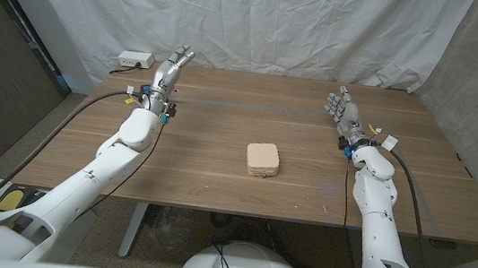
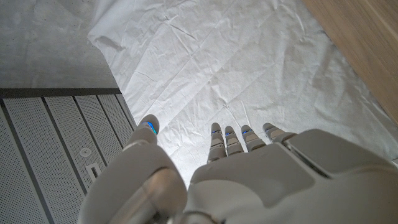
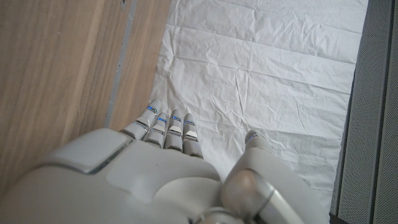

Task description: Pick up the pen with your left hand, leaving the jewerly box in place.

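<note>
Wooden table, white sheet backdrop behind it. Left arm stretched over table's left part; left hand raised near the far edge, fingers straight and apart, holding nothing. Right arm over the right part; right hand upright, fingers extended, apart, holding nothing. Pink jewelry box lies closed mid-table, between the arms, well apart from both hands. Pen: cannot tell where. White power strip at far left corner.
</note>
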Available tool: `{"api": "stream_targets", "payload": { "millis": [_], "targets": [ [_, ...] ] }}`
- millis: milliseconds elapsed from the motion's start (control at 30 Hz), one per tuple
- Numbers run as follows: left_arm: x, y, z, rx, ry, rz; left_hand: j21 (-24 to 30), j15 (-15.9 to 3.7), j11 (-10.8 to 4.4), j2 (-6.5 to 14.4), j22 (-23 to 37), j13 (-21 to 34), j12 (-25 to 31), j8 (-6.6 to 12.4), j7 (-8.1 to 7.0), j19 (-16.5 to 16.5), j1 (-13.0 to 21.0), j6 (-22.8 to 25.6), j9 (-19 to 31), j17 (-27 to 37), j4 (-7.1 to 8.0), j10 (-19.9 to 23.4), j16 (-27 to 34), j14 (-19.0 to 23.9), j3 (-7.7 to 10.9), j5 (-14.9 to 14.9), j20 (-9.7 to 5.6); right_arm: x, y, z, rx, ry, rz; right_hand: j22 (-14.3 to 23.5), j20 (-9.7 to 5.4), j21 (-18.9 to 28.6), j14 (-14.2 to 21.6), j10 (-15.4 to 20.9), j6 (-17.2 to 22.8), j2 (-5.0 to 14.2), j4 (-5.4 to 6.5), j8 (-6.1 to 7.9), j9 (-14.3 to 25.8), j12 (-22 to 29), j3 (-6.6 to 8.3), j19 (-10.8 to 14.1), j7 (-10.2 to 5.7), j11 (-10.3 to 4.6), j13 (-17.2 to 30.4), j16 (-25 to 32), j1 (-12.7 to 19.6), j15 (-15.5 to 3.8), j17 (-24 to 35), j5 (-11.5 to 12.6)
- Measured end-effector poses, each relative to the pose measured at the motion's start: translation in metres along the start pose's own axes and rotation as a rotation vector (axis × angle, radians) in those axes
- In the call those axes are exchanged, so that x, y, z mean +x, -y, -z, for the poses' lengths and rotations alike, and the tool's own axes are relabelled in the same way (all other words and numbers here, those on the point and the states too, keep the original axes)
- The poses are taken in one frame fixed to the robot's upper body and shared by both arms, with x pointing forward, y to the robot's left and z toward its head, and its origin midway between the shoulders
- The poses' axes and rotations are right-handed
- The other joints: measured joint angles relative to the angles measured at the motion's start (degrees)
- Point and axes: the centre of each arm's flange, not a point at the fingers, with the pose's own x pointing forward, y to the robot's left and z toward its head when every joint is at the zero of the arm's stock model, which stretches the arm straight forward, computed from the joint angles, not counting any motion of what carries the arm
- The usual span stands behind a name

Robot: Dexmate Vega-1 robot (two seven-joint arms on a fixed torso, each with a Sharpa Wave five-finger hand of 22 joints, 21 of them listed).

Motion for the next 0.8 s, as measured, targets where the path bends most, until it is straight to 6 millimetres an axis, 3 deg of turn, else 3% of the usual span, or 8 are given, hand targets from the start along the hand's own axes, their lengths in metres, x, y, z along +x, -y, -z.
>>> {"api": "stream_targets", "payload": {
  "millis": [367,800],
  "targets": [
    [-0.003,-0.006,-0.005,0.042,0.005,-0.018,0.0,0.25,0.56,-0.2,0.1,0.3,0.0,0.62,-1.23,-0.2,1.7,2.2,0.0,0.0,-0.91,0.6,0.0,0.3,0.08,0.3,-0.23,-0.001,0.0,-0.001,0.001,0.004,0.001,0.0,0.0,0.0,0.0,0.0,0.2,0.0,0.01,0.0,0.0,0.0,0.0,0.0,-0.21,0.0,0.0,0.0,0.0,0.0,0.0,0.0],
    [-0.009,-0.013,-0.011,0.128,0.003,-0.061,0.0,0.74,0.92,-0.7,-0.1,0.3,0.0,0.93,-2.65,-0.2,6.9,4.9,0.0,0.0,-3.92,0.9,0.0,0.7,0.6,1.2,-0.66,-0.002,-0.001,-0.001,0.002,0.004,0.005,0.0,-0.21,-0.4,0.0,0.0,0.2,0.23,-0.14,0.0,0.0,0.0,-0.16,0.2,-0.21,0.0,0.0,0.0,0.2,0.0,0.0,0.0]
  ]
}}
